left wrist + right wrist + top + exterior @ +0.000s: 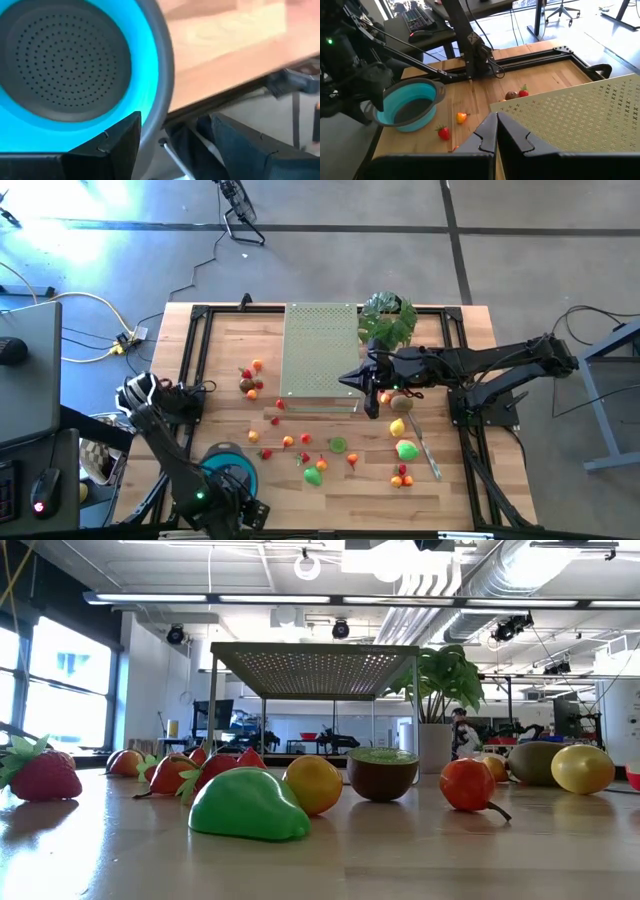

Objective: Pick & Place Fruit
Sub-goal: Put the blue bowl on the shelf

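Nearest the low camera sits a green fruit (248, 805), with a strawberry (45, 775) and other pieces spread behind it. From above, the fruit (288, 442) lies scattered across the middle of the worktop (350, 500), none of it visibly in the bowl (164, 75). The bowl stands at the corner on the left arm's side, on the edge opposite the plant (388, 320). The left pincer (175, 122) is open and straddles the bowl's rim, one finger over the inside and one outside, with a gap showing on the outer side, so it is not clamped. The right pincer (496, 122) is closed and empty, hovering by the corner of the mesh rack (320, 345), above the pieces nearest the right arm's edge. The step in hand looks like the left pincer taking hold of the bowl's rim. For the first pick, the right pincer should open wide before it goes down, choose a piece that lies apart from its neighbours, and come straight down over the piece's widest part, since round toy fruit will likely roll or squirt out of a glancing grip. It should keep clear of the rack's leg and the knife (425, 445) close by. The bowl lies well apart from that fruit, so the carry crosses the worktop. The left pincer would do well to close on the rim and steady the bowl, so that the drop has a clear way in.
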{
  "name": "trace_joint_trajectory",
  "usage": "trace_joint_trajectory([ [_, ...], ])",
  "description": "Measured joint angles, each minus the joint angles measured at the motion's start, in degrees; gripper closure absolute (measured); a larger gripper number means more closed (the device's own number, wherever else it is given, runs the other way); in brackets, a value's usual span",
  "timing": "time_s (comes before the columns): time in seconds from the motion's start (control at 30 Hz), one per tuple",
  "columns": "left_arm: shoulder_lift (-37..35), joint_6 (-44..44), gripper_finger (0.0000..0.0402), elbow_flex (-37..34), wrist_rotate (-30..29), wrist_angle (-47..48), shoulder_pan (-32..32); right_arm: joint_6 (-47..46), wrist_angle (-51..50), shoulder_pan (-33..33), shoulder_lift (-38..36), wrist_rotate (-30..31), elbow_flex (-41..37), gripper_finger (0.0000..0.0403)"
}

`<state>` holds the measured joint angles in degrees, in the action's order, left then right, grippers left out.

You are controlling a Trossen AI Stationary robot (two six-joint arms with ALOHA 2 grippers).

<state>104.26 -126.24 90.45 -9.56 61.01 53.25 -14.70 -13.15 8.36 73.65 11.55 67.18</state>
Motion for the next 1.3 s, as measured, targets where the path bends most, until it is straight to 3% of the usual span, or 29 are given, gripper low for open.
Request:
trace_joint_trajectory([
  [0.43, 7.2, -1.8, 0.0165, 0.0, 0.0, -4.5, 0.0, 0.0, 0.0, 0.0, 0.0, 0.0, 0.0, 0.0399],
  [0.77, 8.5, -1.7, 0.0169, 0.0, 1.2, -3.7, 0.0, 0.0, 0.0, 0.0, 0.0, 0.0, 0.0, 0.0400],
  [0.87, 8.5, -1.7, 0.0191, 0.0, 1.3, -3.4, 0.0, 0.0, 0.0, 0.0, 0.0, 0.0, 0.0, 0.0399],
  [1.3, 8.5, -0.9, 0.0360, 0.0, 0.8, -1.9, -0.1, 1.5, 0.0, 0.0, 0.0, 0.0, 0.0, 0.0400],
])
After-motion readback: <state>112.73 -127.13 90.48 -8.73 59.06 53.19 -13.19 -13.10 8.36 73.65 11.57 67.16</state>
